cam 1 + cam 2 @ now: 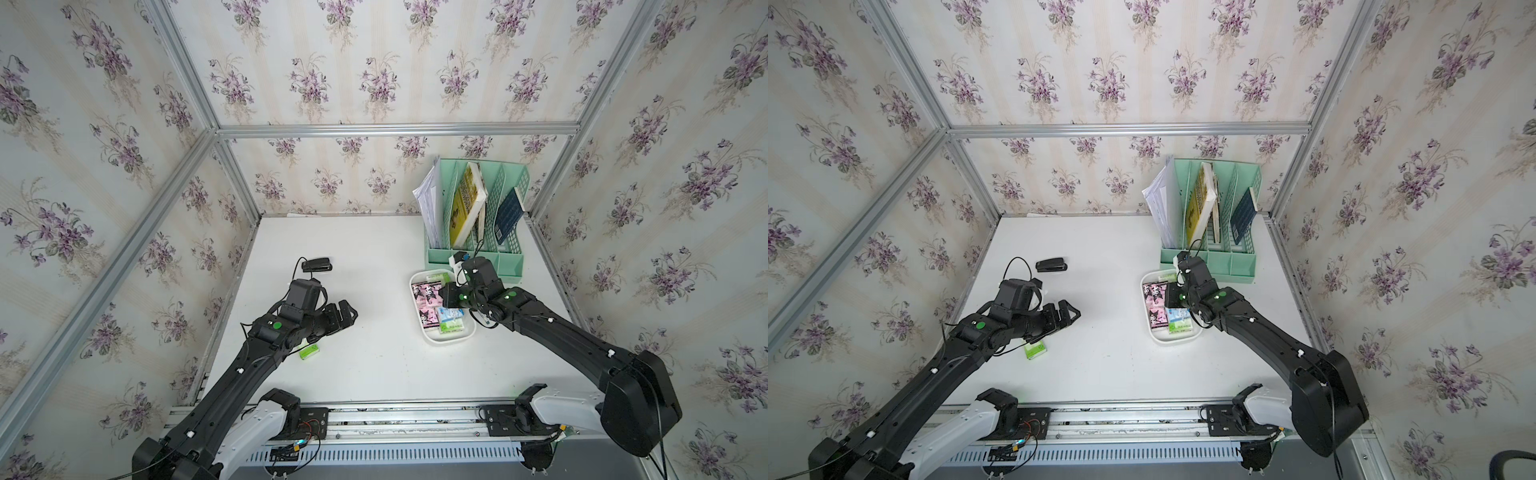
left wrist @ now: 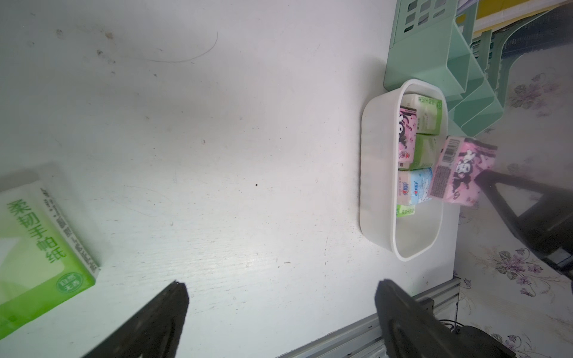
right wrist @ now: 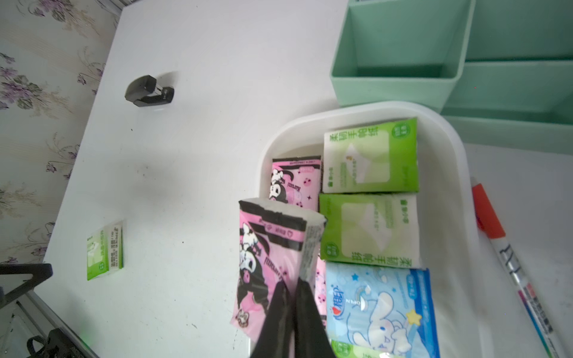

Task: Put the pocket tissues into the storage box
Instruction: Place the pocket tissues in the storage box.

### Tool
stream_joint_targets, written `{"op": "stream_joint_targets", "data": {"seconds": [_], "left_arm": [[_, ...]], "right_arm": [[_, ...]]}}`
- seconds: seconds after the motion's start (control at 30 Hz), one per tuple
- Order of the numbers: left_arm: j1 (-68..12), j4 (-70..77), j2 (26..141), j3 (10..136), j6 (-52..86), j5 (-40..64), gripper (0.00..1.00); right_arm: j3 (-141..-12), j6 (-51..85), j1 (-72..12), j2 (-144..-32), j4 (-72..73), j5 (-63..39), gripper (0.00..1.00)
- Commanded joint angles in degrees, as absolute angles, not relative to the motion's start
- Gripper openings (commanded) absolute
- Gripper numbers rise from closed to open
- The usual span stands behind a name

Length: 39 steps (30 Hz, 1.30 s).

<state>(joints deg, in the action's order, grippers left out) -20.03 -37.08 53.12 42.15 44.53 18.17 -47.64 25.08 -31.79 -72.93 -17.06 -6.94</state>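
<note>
The right gripper [image 3: 291, 294] is clamped tight on a pink pack [image 3: 263, 248] of pocket tissues, holding it over the white storage box [image 3: 446, 130] a little right of the table's [image 1: 374, 365] middle, just in front of a mint organizer [image 1: 473, 259] in the far right corner. Inside lie other packs [image 3: 369, 229]. The left gripper [image 2: 282, 294] gapes wide and empty, a loose green pack [image 2: 40, 248] beside it near the left edge.
</note>
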Motion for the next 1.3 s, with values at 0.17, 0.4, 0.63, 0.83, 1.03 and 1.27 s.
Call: {"op": "stream_joint_targets", "data": {"seconds": [0.17,0.4,0.63,0.83,1.03,1.27], "left_arm": [[-20.3,-36.9,52.9,43.0,44.6,15.8,0.99],[-20.3,-36.8,53.7,43.6,44.4,15.9,0.99],[-20.3,-36.9,54.1,43.8,44.0,15.8,0.99],[-20.2,-36.9,54.3,43.6,43.8,15.7,0.99],[-20.3,-36.9,54.2,43.4,43.9,15.7,0.99],[-20.3,-37.2,53.8,43.2,43.9,15.7,0.99]], "right_arm": [[-43.9,25.2,-31.6,-73.8,-17.2,-8.1,0.00],[-44.6,25.7,-31.6,-76.4,-15.1,-9.2,0.00],[-45.8,25.8,-32.8,-78.3,-15.1,-9.4,0.00],[-45.2,27.0,-34.9,-78.7,-14.8,-9.5,0.00],[-45.2,27.6,-35.4,-79.7,-13.5,-9.0,0.14],[-48.6,26.8,-35.4,-80.3,-14.4,-7.9,0.50]]}}
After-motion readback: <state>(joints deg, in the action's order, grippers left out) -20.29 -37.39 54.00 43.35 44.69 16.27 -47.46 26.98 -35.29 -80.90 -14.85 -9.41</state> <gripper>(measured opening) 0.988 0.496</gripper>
